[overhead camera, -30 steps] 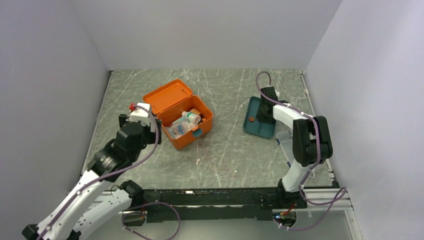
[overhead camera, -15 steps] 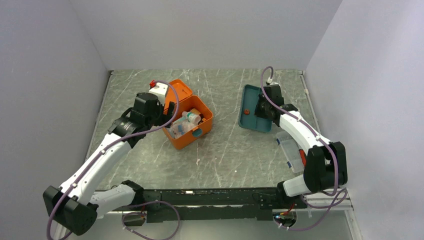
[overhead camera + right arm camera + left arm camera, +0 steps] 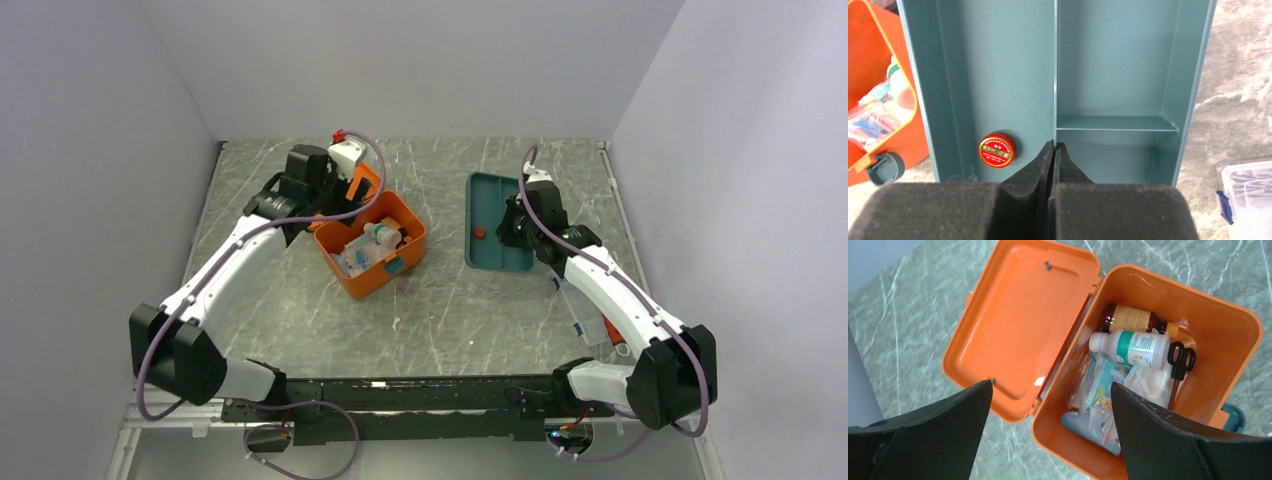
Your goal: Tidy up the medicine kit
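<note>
The medicine kit (image 3: 372, 258), an orange box, stands open at centre left, its lid (image 3: 1020, 325) laid back flat. Inside lie a brown bottle (image 3: 1130, 317), a white bottle (image 3: 1130, 343), black-handled scissors (image 3: 1180, 359) and plastic packets (image 3: 1105, 390). My left gripper (image 3: 335, 195) hangs open above the lid's hinge side, nothing between its fingers (image 3: 1051, 385). My right gripper (image 3: 510, 228) is shut on the centre divider of the teal divided tray (image 3: 490, 185), its tips (image 3: 1054, 144) pinching that wall. A small round red tin (image 3: 997, 149) lies in the tray's left compartment.
A clear plastic box with blue clips (image 3: 580, 300) sits on the table under my right arm, its corner showing in the right wrist view (image 3: 1248, 200). Something red-orange (image 3: 613, 333) lies beside it. Grey walls close in the table on three sides.
My left arm has swung from the kit's left side forward to above the lid. My right gripper has lifted the teal tray, moved it leftward and turned it straight.
</note>
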Action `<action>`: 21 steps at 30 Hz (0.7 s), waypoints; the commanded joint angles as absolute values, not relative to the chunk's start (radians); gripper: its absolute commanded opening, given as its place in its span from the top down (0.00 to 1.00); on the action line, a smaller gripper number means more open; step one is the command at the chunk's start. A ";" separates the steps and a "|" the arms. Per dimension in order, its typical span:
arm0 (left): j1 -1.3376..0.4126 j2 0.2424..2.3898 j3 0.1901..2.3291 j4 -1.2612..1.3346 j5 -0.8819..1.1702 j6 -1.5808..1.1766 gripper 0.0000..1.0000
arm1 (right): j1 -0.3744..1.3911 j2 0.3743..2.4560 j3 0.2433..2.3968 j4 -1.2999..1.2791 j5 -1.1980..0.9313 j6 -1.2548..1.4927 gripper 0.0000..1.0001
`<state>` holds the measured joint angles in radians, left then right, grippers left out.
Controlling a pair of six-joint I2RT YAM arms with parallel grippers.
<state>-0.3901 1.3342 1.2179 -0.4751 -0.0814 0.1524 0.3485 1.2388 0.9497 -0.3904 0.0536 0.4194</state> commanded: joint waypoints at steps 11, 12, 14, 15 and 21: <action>-0.360 1.594 1.381 -0.510 0.096 0.278 0.23 | 0.383 1.126 0.920 -0.417 0.054 0.409 1.00; -0.360 1.603 1.383 -0.510 0.098 0.275 0.24 | 0.384 1.122 0.918 -0.416 0.054 0.408 1.00; -0.360 1.614 1.381 -0.508 0.100 0.272 0.27 | 0.384 1.121 0.916 -0.417 0.053 0.408 1.00; -0.360 1.621 1.383 -0.508 0.099 0.269 0.28 | 0.386 1.122 0.916 -0.419 0.052 0.408 1.00; -0.359 1.657 1.375 -0.508 0.113 0.259 0.38 | 0.395 1.127 0.917 -0.421 0.058 0.408 1.00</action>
<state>-0.3614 1.6413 1.3380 -0.5125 0.0799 0.2527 0.3874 1.1507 0.9176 -0.4408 0.0505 0.4183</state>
